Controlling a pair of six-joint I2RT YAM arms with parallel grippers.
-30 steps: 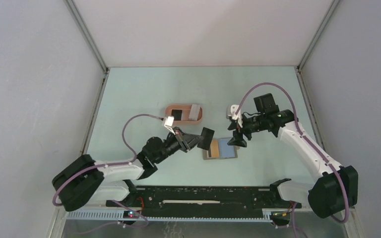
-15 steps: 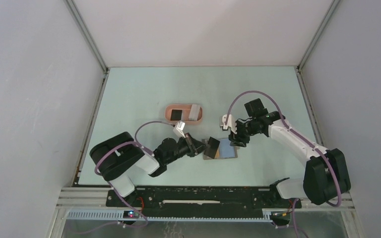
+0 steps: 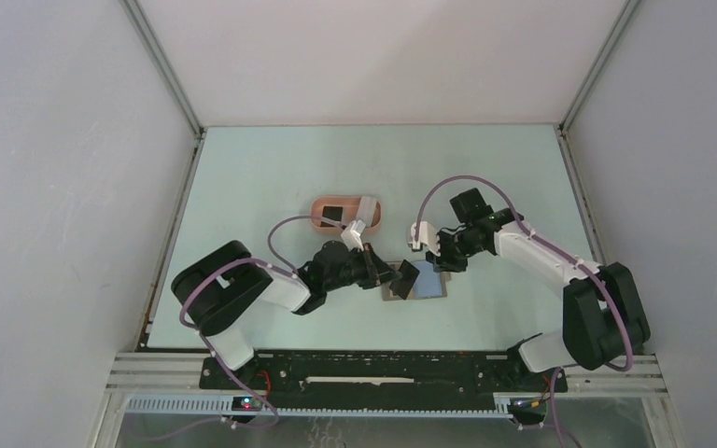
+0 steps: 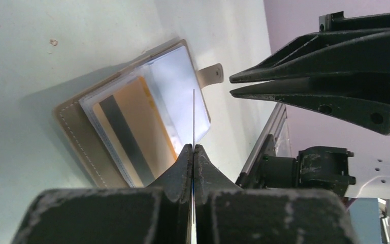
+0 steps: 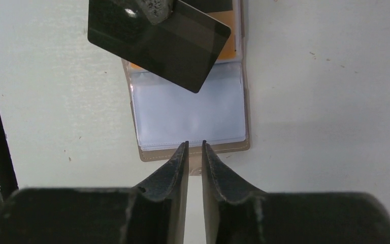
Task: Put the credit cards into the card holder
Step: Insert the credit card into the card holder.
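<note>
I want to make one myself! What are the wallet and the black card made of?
The wallet is probably leather or imitation leather: matte tan with a stitched edge. Its sleeves look like clear glossy plastic, since the orange card shows through. The black card is likely thin stiff plastic, smooth with a slight sheen.

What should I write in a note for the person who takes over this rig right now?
Left gripper: shut on the held black card, above the open wallet.
Right gripper: jaws a narrow gap apart with nothing between them, tips at the wallet's tab edge.
Pink-orange tray: has a second black card and a whitish-grey card in it.
Left to do: put the held black card into the wallet, then put in the cards from the tray.
</note>
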